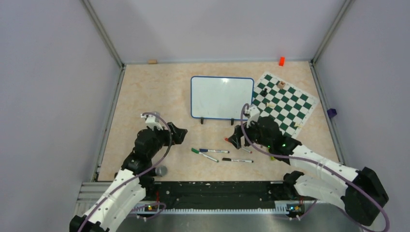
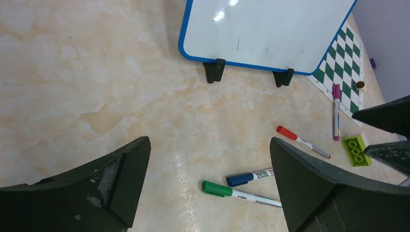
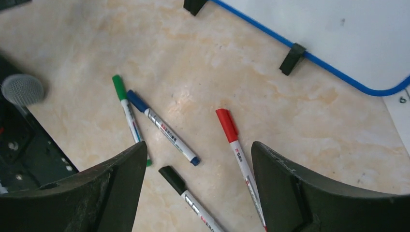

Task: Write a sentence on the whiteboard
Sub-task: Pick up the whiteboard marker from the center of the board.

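The whiteboard (image 1: pixel 222 96) stands on two black feet at the table's middle back. Its blue-framed surface is blank apart from a few faint specks; no sentence shows on it. It also shows in the left wrist view (image 2: pixel 270 29) and the right wrist view (image 3: pixel 338 34). Green (image 3: pixel 118 87), blue (image 3: pixel 159 125), red (image 3: pixel 229 128) and black (image 3: pixel 186 193) markers lie capped on the table in front of the board. My left gripper (image 1: pixel 181 133) is open and empty, left of the markers. My right gripper (image 1: pixel 235 140) is open and empty, just above the red and black markers.
A green-and-white chess mat (image 1: pixel 285 101) with a few pieces lies right of the board. A purple marker (image 2: pixel 336 113) and a green brick (image 2: pixel 357 151) lie near its front edge. A grey round object (image 1: pixel 161 170) sits by the left arm's base. Walls enclose the table.
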